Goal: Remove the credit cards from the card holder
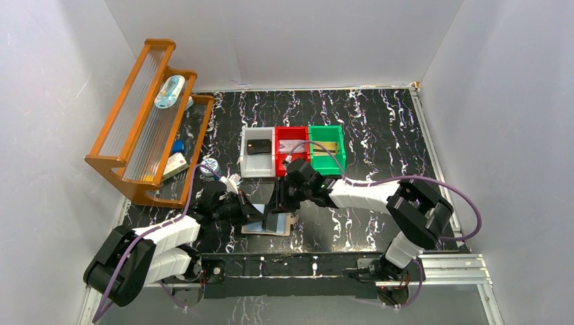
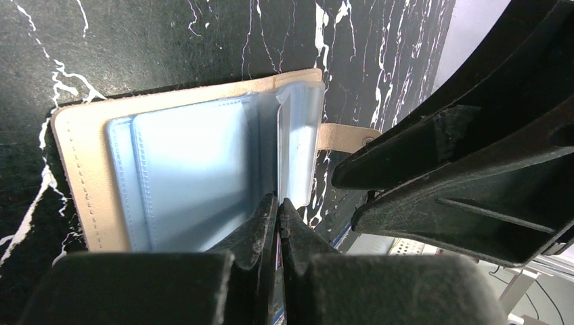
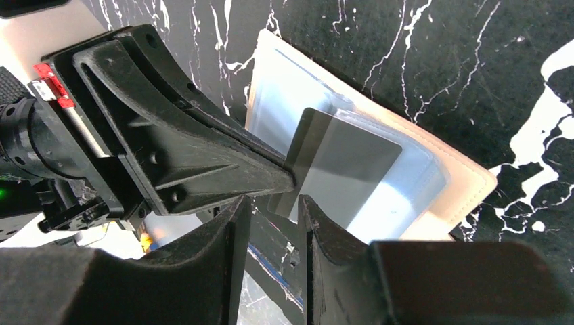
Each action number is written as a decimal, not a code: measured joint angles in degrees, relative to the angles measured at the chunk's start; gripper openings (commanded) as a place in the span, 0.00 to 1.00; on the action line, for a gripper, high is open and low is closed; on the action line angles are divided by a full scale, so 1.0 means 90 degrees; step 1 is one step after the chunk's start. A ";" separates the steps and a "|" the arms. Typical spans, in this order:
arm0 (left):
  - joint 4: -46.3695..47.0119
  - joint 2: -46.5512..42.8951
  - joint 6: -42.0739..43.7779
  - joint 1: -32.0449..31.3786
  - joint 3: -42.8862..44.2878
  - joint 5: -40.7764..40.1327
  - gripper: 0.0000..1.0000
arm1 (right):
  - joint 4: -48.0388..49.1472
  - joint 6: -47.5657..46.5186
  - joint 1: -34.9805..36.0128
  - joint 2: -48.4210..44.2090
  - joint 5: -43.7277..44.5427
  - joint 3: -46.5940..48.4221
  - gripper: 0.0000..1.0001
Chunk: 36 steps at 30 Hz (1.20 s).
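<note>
The card holder (image 2: 81, 156) lies open on the black marbled table, tan with pale blue pockets (image 2: 189, 169), and its strap tab (image 2: 342, 135) points right. A grey card (image 3: 338, 169) stands tilted up out of the pockets. My left gripper (image 2: 278, 200) is shut on that card's left edge, and the card shows there as a thin upright edge. My right gripper (image 3: 269, 203) hovers just beside the left one with its jaws apart and nothing between them. In the top view both grippers, left (image 1: 260, 215) and right (image 1: 279, 206), meet over the card holder (image 1: 267, 229).
Behind the holder stand a grey bin (image 1: 246, 162) holding a black card, a red bin (image 1: 292, 167) and a green bin (image 1: 340, 152), each with a card inside. A wooden rack (image 1: 145, 122) with small items leans at the far left. White walls enclose the table.
</note>
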 measured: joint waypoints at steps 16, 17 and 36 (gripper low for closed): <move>0.0595 0.0192 -0.0192 0.0000 -0.0041 0.0308 0.11 | 0.0321 0.0610 -0.0068 0.0415 -0.0141 -0.0665 0.31; 0.0712 0.0294 -0.0236 0.0000 -0.0051 0.0372 0.11 | 0.0367 0.0634 -0.0080 0.0420 -0.0160 -0.0690 0.31; -0.0253 0.0131 0.0367 0.0005 0.0209 0.0206 0.00 | 0.0510 0.0775 -0.0083 0.0425 -0.0138 -0.0775 0.29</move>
